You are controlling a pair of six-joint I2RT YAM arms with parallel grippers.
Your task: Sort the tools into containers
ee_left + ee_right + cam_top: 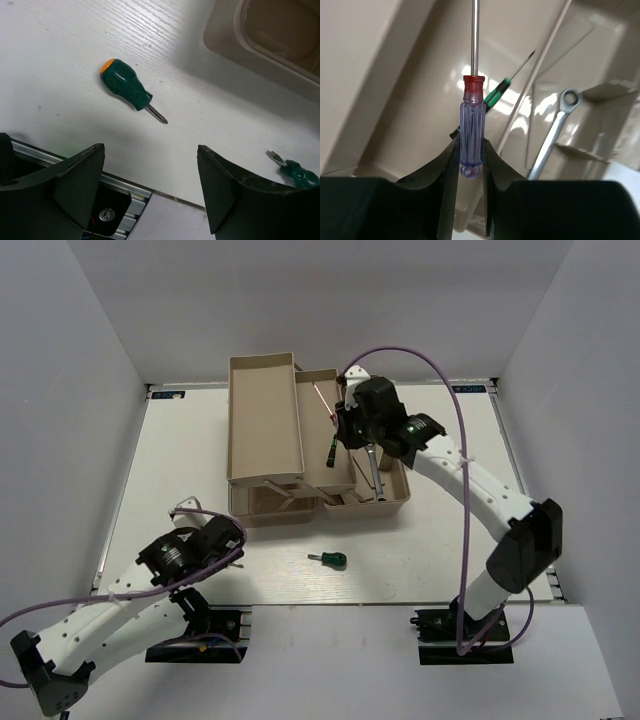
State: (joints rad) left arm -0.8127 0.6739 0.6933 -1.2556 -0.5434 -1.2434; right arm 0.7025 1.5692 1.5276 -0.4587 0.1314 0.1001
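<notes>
My right gripper is shut on the clear purple handle of a red-collared screwdriver, shaft pointing away, above the beige toolbox's right tray. In that tray lies a thin black-green screwdriver. A silver wrench rests in the compartment beside it. My left gripper hangs open and empty over the table near the toolbox's front left corner. A stubby green screwdriver with an orange cap lies ahead of it. Another green handle shows beside my right finger.
A green-handled screwdriver lies on the white table in front of the toolbox. The table's metal edge rail runs just below my left fingers. White walls enclose the table on three sides. The toolbox corner shows at the left wrist view's upper right.
</notes>
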